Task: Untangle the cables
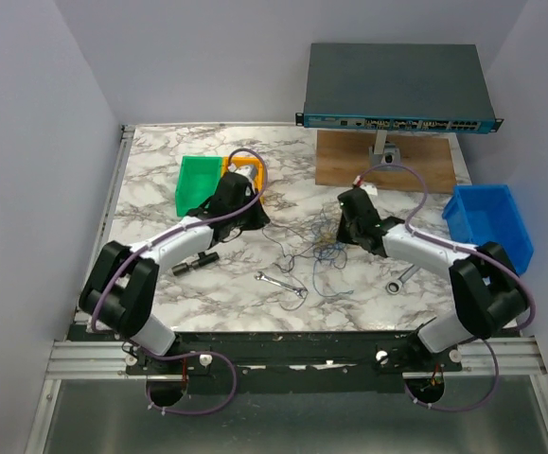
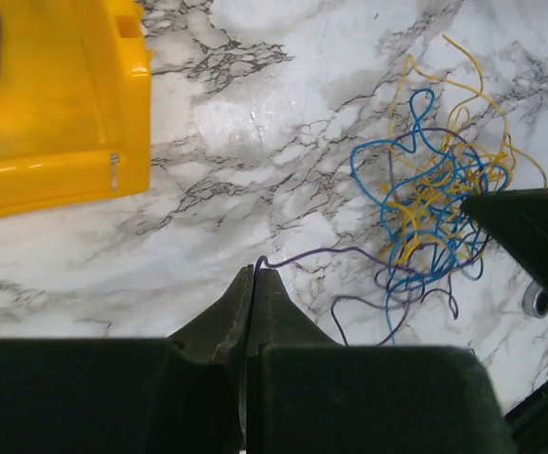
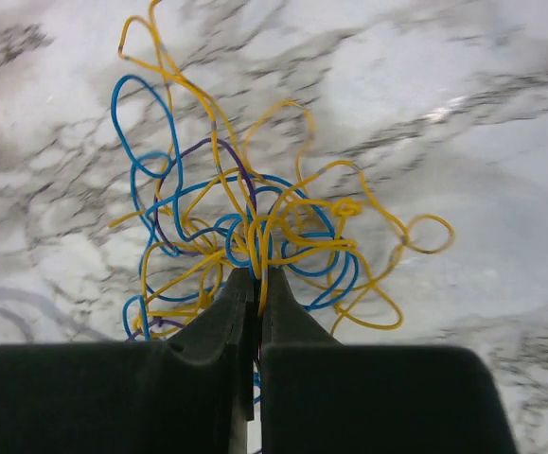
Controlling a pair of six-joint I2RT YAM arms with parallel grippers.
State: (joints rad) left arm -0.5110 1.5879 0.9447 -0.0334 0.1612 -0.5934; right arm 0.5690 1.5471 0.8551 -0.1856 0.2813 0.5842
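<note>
We are working at the pull-apart step, with both arms gripping the hair-thin blue, yellow and dark purple cables [image 1: 318, 252]. These are lying knotted together on the white marble-patterned tabletop [image 1: 160, 161] between the two wrists, closer to the right one.

Our left gripper [image 2: 256, 276] is pinching shut on a single dark purple strand [image 2: 321, 252]. The strand is running from the fingertips off to the right and into the tangle [image 2: 434, 203]; it is curving along the way, not pulling taut.

Our right gripper [image 3: 257, 276] is clamping closed on the near edge of the tangle, with yellow and blue loops fanning out beyond its tips. We are not able to tell which strands are sitting between its pads.

A yellow plastic bin [image 2: 56, 95] is sitting off to one side, apart from the cables.

We are judging the untangling as barely begun, since the loops are crossing one another everywhere. The next move is calling for the right gripper to anchor the tangle while the left gripper draws the purple strand away slowly. That way the strand is sliding free rather than tightening the knot or dragging everything along.
</note>
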